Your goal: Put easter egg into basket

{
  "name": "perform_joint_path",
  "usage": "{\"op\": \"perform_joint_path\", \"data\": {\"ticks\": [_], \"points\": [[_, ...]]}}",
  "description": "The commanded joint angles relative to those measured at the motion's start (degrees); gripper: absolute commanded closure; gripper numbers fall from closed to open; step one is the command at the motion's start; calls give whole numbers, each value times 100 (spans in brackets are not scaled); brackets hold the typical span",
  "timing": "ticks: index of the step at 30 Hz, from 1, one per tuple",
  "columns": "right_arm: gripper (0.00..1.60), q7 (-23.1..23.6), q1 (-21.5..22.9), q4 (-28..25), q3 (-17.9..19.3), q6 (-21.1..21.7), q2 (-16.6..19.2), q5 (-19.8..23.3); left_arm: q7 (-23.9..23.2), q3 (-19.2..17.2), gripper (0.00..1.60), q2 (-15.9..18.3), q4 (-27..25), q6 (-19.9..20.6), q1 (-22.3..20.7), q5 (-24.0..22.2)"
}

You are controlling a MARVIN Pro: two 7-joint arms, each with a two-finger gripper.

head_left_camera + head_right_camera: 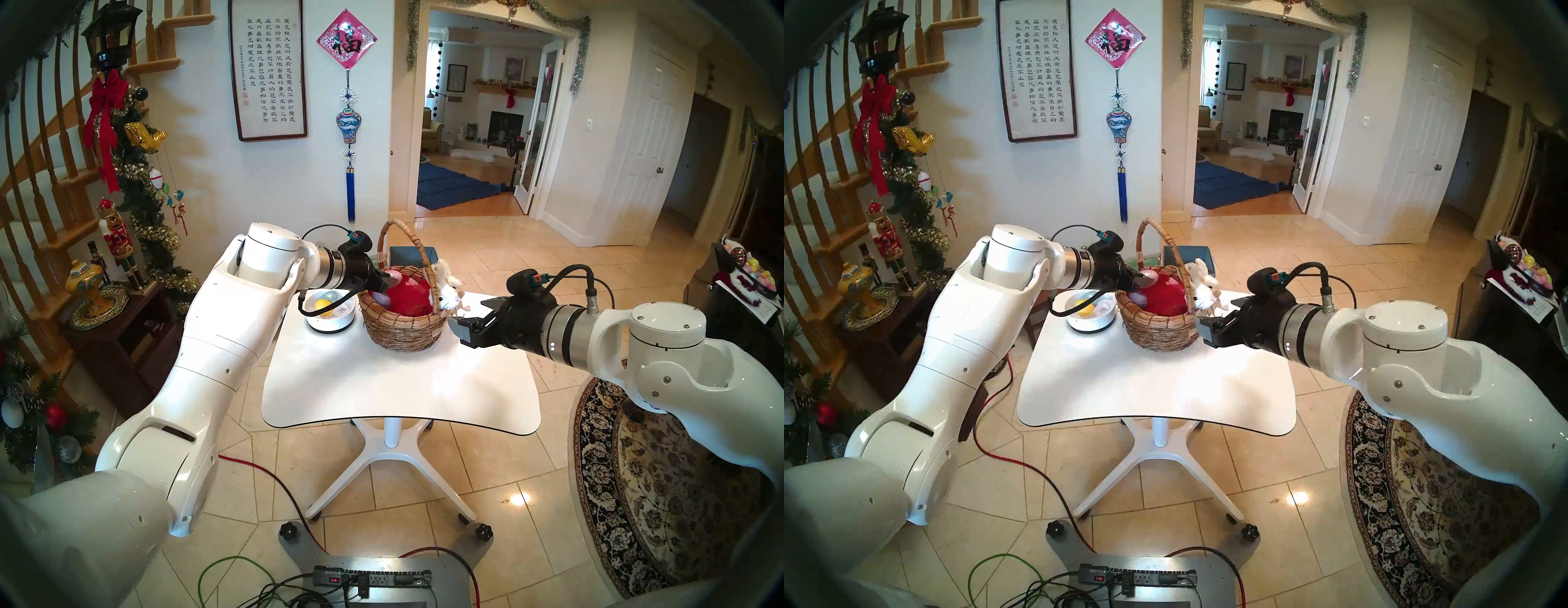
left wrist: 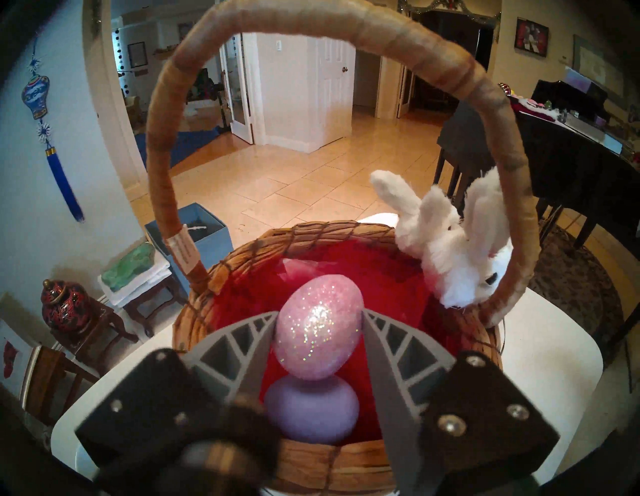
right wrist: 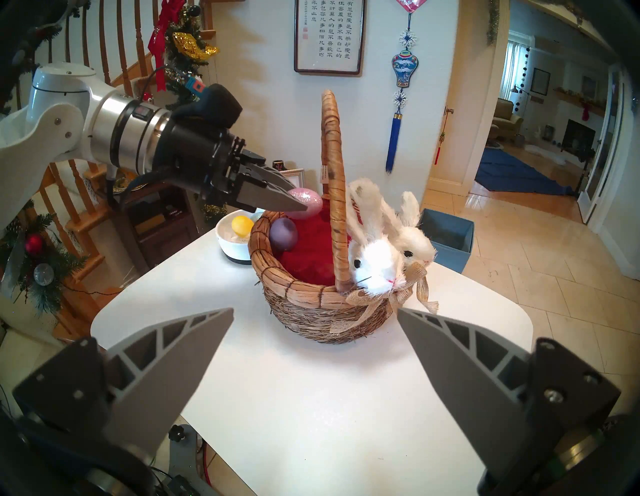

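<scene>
The brown wicker basket [image 1: 403, 329] with a red lining and white plush bunnies [image 1: 450, 288] on its rim stands at the back of the white table [image 1: 399, 395]. My left gripper [image 1: 388, 280] is shut on a pink glitter egg [image 2: 318, 325] and holds it just over the basket's left rim, under the handle [image 2: 162, 162]. A purple egg [image 2: 311, 412] lies on the lining below it. My right gripper [image 1: 473, 317] is open and empty, just right of the basket [image 3: 304, 318] near the bunnies [image 3: 377, 259].
A shallow white bowl [image 1: 335, 326] holding a yellow egg [image 1: 322, 304] and others sits left of the basket, under my left wrist. A blue box [image 1: 413, 254] stands on the floor behind the table. A dark cabinet [image 1: 127, 335] is at the left and a rug [image 1: 657, 488] at the right.
</scene>
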Motion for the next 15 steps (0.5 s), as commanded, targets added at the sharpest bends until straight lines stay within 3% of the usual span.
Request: {"op": "perform_joint_path", "data": {"ticks": [1, 4, 5, 8, 15], "points": [[0, -1, 58, -3, 47, -15, -6, -10, 82, -34, 44, -129, 29, -171, -121, -10], [0, -1, 58, -3, 47, -15, -6, -10, 91, -34, 27, -137, 37, -194, -112, -11], [0, -1, 58, -3, 47, -15, -6, -10, 103, -37, 12, -143, 54, -228, -101, -16], [0, 0, 59, -3, 47, -15, -6, -10, 119, -55, 0, -140, 65, -263, -83, -26], [0, 0, 59, -3, 47, -15, -6, -10, 124, -85, 0, -111, 46, -277, -54, -65]]}}
